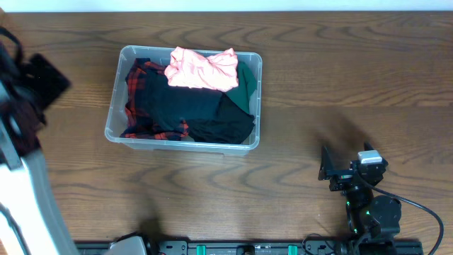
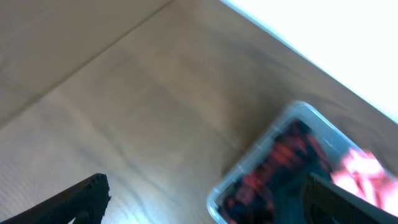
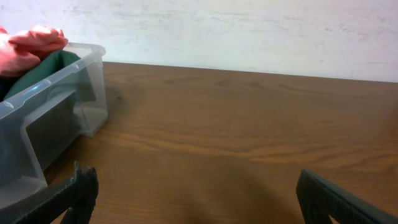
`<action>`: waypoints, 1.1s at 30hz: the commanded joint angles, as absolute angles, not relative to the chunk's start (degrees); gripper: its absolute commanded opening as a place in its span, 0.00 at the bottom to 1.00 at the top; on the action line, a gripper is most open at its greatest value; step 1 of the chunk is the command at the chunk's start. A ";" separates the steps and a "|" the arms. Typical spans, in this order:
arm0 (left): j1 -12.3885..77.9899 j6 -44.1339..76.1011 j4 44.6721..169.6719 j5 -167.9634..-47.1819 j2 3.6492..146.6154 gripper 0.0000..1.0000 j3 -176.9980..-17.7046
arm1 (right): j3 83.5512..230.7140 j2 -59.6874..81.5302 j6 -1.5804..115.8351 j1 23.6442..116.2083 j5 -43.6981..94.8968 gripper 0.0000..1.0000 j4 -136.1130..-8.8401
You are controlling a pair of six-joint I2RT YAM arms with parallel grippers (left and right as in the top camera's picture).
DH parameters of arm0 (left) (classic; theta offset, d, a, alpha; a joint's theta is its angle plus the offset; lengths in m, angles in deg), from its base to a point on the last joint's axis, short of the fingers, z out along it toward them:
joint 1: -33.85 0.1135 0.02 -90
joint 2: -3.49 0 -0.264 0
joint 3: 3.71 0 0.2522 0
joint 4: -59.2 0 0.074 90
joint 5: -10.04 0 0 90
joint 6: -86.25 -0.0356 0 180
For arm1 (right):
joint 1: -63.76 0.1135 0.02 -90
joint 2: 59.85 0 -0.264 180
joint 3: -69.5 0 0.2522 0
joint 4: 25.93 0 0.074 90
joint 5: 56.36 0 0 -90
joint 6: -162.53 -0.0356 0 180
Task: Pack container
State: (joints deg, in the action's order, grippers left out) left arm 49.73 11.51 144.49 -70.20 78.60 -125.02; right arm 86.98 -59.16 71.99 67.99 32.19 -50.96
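The container, a clear plastic bin, stands left of the table's middle. It holds a pink garment on top, a black one, red plaid cloth and green cloth. My left gripper hangs open and empty above the table to the left of the bin, whose corner shows between its fingers. In the overhead view the left arm is a blurred shape at the far left. My right gripper stands open and empty low over the wood, right of the container.
Bare brown wood table lies around the bin. The right arm's base and cable sit at the front right edge. A white wall runs behind the table's far edge.
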 commanded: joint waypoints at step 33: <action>32.75 -2.89 120.95 -83.68 3.63 0.98 -56.09 | 86.59 -59.51 72.82 67.80 32.78 0.99 -50.85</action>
State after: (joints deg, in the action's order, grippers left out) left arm 32.96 -2.30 121.96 -83.05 4.79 -58.64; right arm 86.83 -59.16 71.97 67.99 32.21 -50.94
